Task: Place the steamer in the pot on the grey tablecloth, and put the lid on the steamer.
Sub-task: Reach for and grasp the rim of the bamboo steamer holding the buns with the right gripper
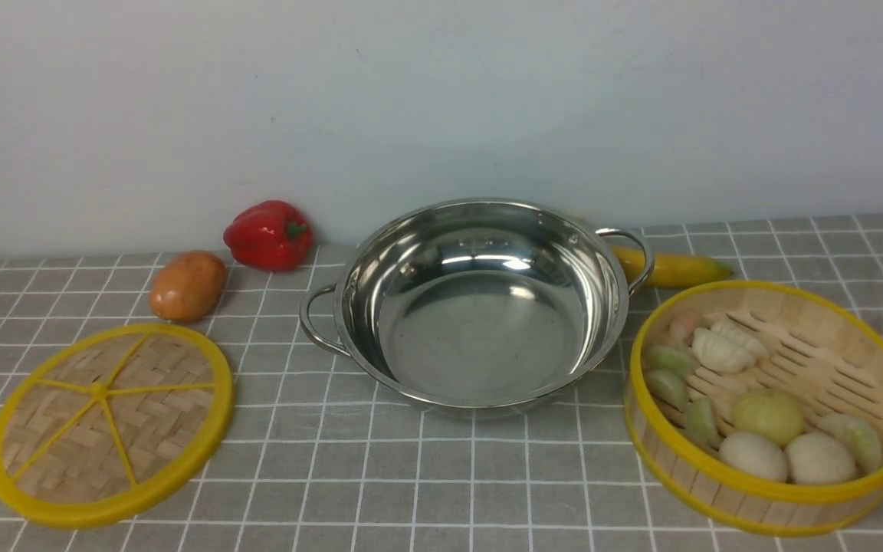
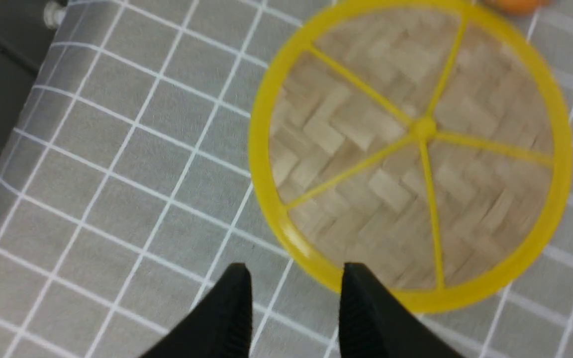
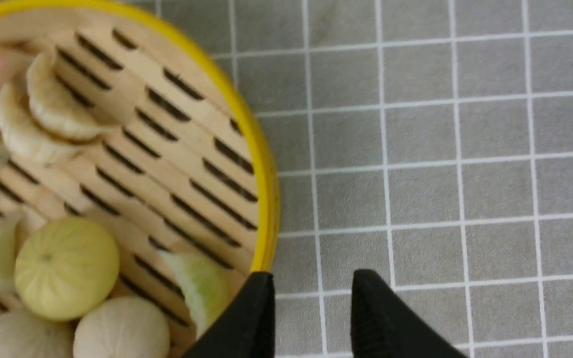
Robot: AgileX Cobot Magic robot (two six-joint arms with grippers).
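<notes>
Grey tablecloth (image 1: 426, 475): it lies under all the things, and its white lines make squares.
Pot (image 1: 480, 345): it stands upright in the middle of the cloth, near the wall (image 1: 441, 100). It is shiny and has nothing inside. One loop handle points to the robot's left, the other to its right.
Steamer (image 1: 817, 368): it stands on the cloth on the robot's right, just beside the pot and not in it. Whether the two touch, I cannot tell.
Food pieces (image 1: 754, 456): round buns and folded dumplings, white, pale green and pink, lie on the slatted floor of the steamer, mostly on the side toward the pot.
Lid (image 1: 108, 425): it lies flat on the cloth on the robot's left, apart from the pot, with the yellow spokes facing up.
Left end effector (image 2: 294, 291): released, with the two black fingers parted and nothing between them. It is in the air, well above the table, and one finger overlaps the yellow rim in the wrist view. There is no contact.
Right end effector (image 3: 314, 298): released and empty. Both fingers are in the air, away from the yellow rim of the steamer (image 3: 187, 164).
Other things: a red pepper (image 1: 269, 234) and a potato (image 1: 187, 285) lie behind the lid. A banana (image 1: 675, 268) lies behind the pot's right handle.
</notes>
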